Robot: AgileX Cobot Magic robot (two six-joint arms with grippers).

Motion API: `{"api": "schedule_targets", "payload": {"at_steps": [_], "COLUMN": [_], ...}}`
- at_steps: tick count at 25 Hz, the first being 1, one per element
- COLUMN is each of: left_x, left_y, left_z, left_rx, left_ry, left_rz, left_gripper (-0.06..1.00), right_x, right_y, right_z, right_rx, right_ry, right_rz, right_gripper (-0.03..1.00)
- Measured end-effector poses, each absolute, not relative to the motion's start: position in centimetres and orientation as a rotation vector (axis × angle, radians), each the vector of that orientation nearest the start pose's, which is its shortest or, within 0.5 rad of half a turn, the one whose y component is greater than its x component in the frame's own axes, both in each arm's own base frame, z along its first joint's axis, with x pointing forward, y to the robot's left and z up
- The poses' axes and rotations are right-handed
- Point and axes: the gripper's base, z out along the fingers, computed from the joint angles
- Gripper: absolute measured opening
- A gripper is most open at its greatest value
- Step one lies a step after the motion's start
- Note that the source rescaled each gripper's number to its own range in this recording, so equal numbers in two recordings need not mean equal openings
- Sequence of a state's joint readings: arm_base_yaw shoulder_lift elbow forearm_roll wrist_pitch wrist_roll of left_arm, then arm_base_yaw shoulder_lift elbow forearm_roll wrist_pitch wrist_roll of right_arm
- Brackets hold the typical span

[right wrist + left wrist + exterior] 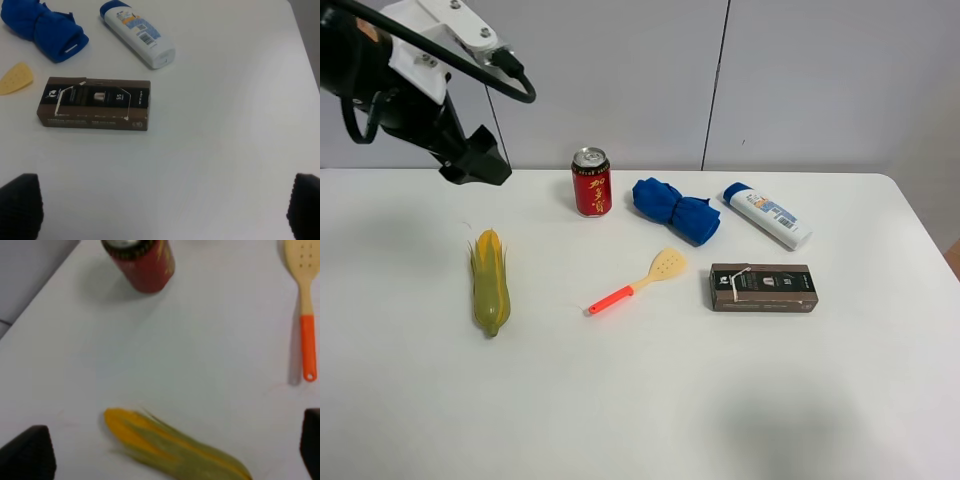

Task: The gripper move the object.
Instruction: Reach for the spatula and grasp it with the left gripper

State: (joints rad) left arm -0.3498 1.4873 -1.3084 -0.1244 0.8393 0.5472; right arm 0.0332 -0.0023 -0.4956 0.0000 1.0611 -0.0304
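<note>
Left arm (450,25): white housing, looping black cables (531,90), black left end effector (480,162). Right end effector (162,207): rounded black fingertips (20,205).

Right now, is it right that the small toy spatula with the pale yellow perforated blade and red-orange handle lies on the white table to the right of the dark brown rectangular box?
Not quite: the exterior high view shows the spatula lying on the table to the left of the brown box.

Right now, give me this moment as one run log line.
left gripper open, raised, empty | right gripper open, empty | spatula on table, untouched | stage: pre-grasp
</note>
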Motion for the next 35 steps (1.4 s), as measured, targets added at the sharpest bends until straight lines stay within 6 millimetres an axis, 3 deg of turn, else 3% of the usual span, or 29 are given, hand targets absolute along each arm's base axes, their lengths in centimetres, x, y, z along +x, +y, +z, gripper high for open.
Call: {"api": "schedule_targets", "payload": {"at_steps": [7,17,24,35], "left_x": [31.0,32.0,32.9,33.2], "left_y": [-15.2,-21.7,-22.7,-24.7], "left_z": [31.0,22.7,17.4,14.4], "left_rx": [1.083,1.181,1.207,1.099], "left_ry": [2.250,2.385,2.497,2.508], "left_rz": [-0.130,-0.296,-0.289,-0.261], "left_gripper": [1.00,1.00,1.00,1.00], "right_x": [-0.5,-0.5,-0.5,-0.5], "right_y": [0.0,0.0,0.0,0.0], "right_z": [27.6,27.6,27.6,27.6], "right_rx": [-0.065,-0.065,-0.065,-0.065], "right_ry": [2.046,2.046,2.046,2.046], "right_rz": [0.002,0.002,0.002,0.002], "right_gripper": [1.00,1.00,1.00,1.00]}}
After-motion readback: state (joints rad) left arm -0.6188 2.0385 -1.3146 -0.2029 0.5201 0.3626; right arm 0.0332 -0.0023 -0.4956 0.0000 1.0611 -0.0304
